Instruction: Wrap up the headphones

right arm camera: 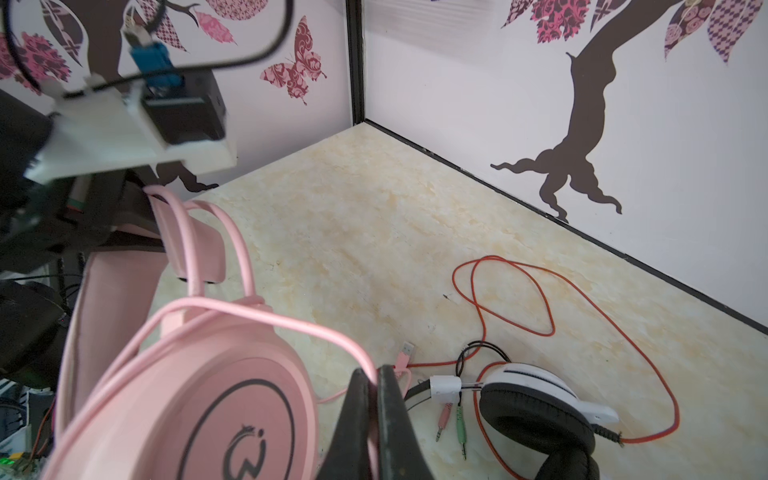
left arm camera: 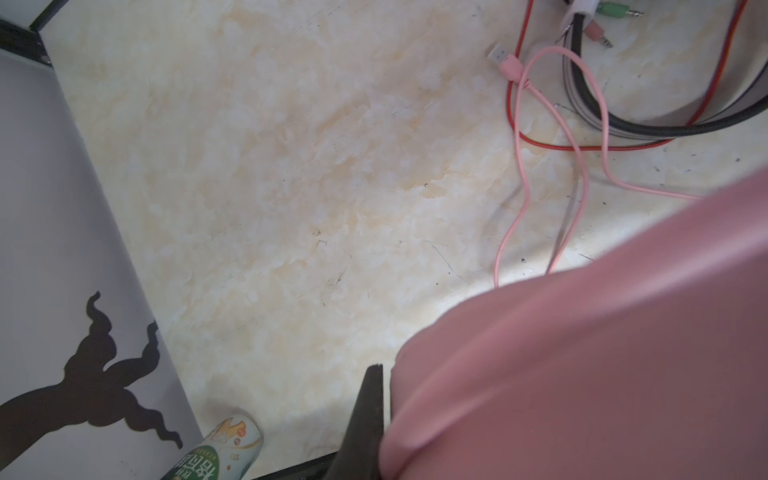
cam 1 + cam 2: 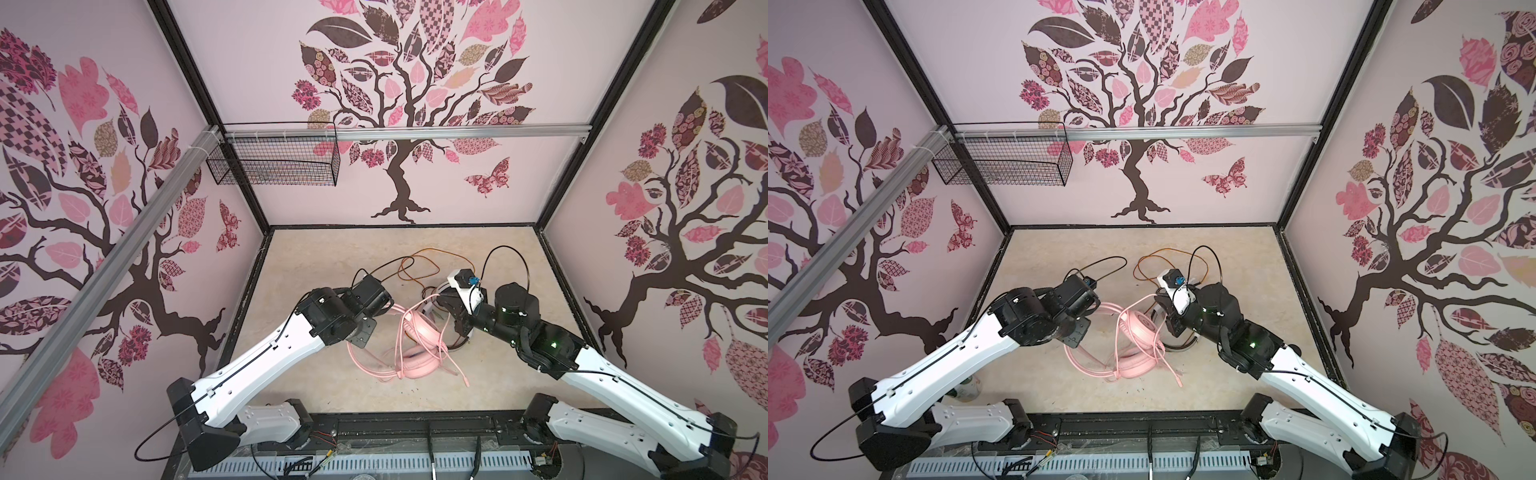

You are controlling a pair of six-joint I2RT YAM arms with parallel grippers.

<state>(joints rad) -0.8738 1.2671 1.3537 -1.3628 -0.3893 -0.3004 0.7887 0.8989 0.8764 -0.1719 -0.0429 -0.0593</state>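
Observation:
The pale pink headphones [image 3: 419, 329] [image 3: 1140, 328] hang tilted above mid-table, and the pink cable [image 3: 365, 365] loops around them. My left gripper [image 2: 384, 374] is shut on the pink headband [image 1: 195, 237]; only one black finger [image 2: 368, 419] shows beside the pink band. My right gripper [image 1: 376, 372] is shut on a strand of pink cable next to the pink ear cup [image 1: 216, 399]. The white-and-black headphones [image 1: 536, 399] rest on the table under the right arm. Their orange-red cable [image 1: 540, 299] [image 3: 419, 266] trails toward the back.
A black wire basket [image 3: 274, 160] hangs on the back rail at the left. A printed can [image 2: 224, 449] [image 3: 967, 388] stands near the front left corner. Green and pink jack plugs [image 1: 453, 424] and a pink USB plug [image 3: 466, 381] lie loose on the marble-patterned table [image 3: 332, 257].

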